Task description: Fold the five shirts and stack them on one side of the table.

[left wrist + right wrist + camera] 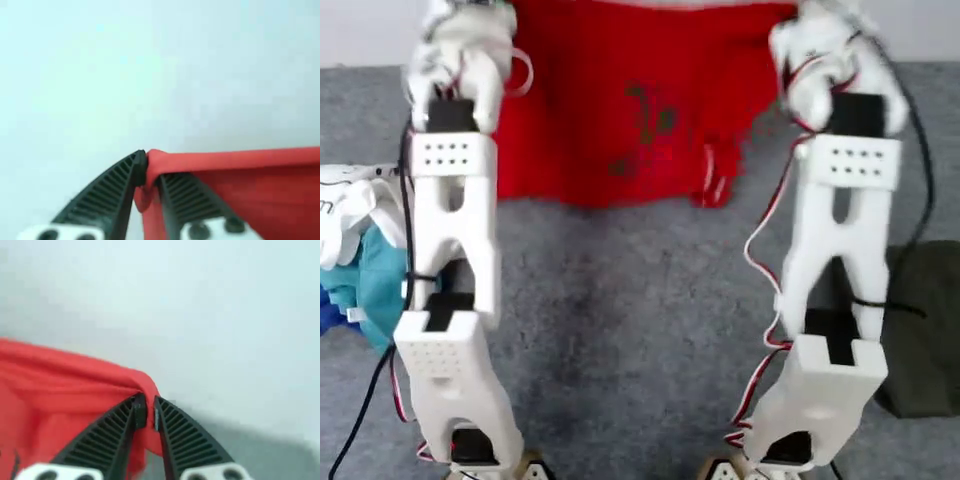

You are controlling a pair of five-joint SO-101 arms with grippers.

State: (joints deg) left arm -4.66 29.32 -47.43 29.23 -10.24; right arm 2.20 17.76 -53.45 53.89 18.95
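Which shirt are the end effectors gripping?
The red shirt, stretched between them. The white shirt and teal shirt lie beside the left arm, the dark shirt beside the right.

light: bright, even, diffuse | shadows: faint, soft | glare: pale backdrop washed out

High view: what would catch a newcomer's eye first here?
The bright red cloth shirt with a dark print, stretched across the far side of the grey table. The left gripper and the right gripper each pinch one of its far corners, jaws shut on the fabric. Next, a loose heap of white, teal and blue garments beside the left arm, and a dark olive cloth beside the right.
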